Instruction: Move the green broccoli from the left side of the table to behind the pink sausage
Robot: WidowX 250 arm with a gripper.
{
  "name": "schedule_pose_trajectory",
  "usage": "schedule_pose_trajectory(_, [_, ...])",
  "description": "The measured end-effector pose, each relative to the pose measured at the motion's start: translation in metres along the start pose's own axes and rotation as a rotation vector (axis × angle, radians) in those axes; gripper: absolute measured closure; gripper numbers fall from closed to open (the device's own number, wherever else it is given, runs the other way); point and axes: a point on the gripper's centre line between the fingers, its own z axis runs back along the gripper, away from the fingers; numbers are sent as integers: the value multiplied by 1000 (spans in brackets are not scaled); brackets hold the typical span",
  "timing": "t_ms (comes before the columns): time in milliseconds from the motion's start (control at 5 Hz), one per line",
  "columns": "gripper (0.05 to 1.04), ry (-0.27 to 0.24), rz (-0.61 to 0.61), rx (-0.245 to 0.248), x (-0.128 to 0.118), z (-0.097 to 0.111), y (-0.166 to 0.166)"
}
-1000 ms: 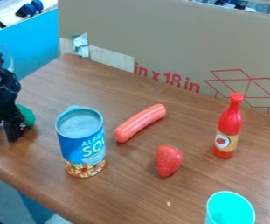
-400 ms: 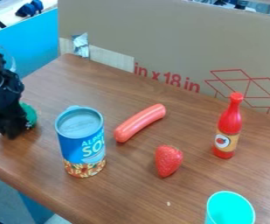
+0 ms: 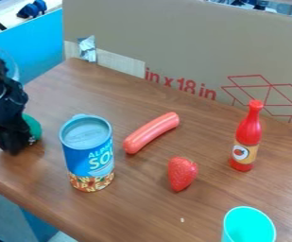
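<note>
Black two-finger gripper point(image 3: 19, 147) hangs low at L side of the brown wood-grain table point(image 3: 141, 203), w/ the arm coming in from the upper L. Can't tell if it's apart, together or clamped on anything. Rounded green obj. point(image 3: 34, 125) sits right by it, partly hidden behind it, on the table's L part; can't tell if the two touch.

Just R of the gripper, apart from it: tall blue cylindrical soup can point(image 3: 88, 153) w/ a pale lid & a multicolour band round the base, upright. R of the can, a pinkish-red plastic hot dog point(image 3: 151, 133) lies at a slant, its R end farther back. Red seeded toy strawberry point(image 3: 182, 174) lies approx. below the hot dog's R end in view, narrow end toward the front. Farther R, a red plastic bottle point(image 3: 248, 137) w/ a tan label stands upright. Bright turquoise round cup point(image 3: 249, 227) is at the bottom edge, R of ctr., partly cut off.

Brown cardboard sheet point(image 3: 186, 42) w/ red print stands along the table's back.
</note>
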Motion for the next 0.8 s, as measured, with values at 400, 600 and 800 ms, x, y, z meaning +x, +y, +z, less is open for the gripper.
schedule_pose_trajectory(400, [754,-154,0,-64,52,57,-21])
schedule_pose_trajectory(600, [754,-142,5,-119,83,49,-39])
schedule_pose_trajectory(800, [754,-112,1,-154,111,32,-61])
